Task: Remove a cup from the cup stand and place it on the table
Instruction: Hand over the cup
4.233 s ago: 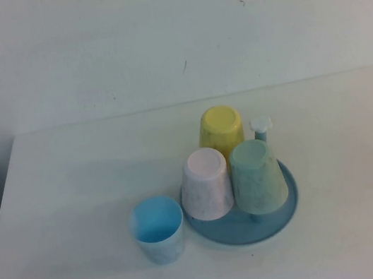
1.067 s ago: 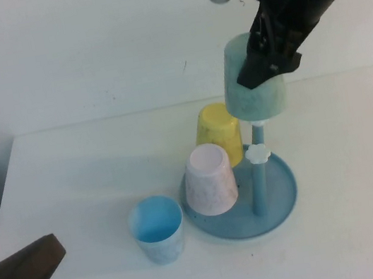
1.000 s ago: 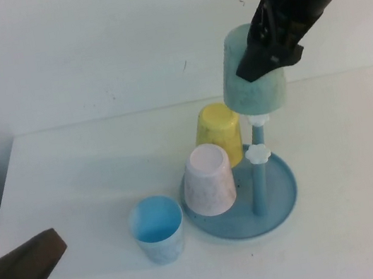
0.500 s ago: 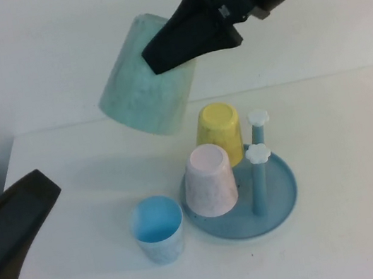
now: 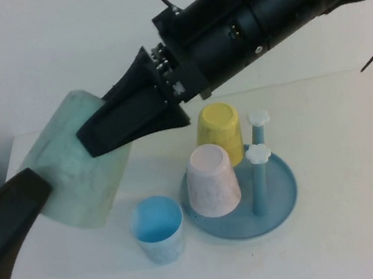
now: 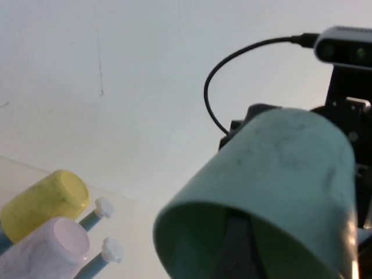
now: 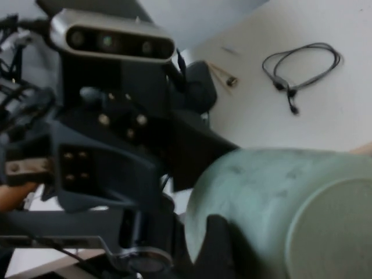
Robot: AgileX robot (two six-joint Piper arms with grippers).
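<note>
My right gripper reaches in from the upper right and is spread wide around the base end of the mint-green cup. It holds the cup tilted in the air above the table's left part, mouth pointing down-left. One of its fingers lies against the cup's wall. My left gripper comes up from the lower left and its tip meets the cup's rim. The cup's open mouth shows at the bottom of the left wrist view. The blue cup stand has two bare pegs.
A pale pink cup and a yellow cup sit upside down on the stand. A light blue cup stands upright on the table just left of the stand. The wall rises behind the table's far edge.
My right gripper lifted the mint-green cup off its peg and carried it left, tilting it. My left gripper rose from the lower left to meet the cup's rim.
</note>
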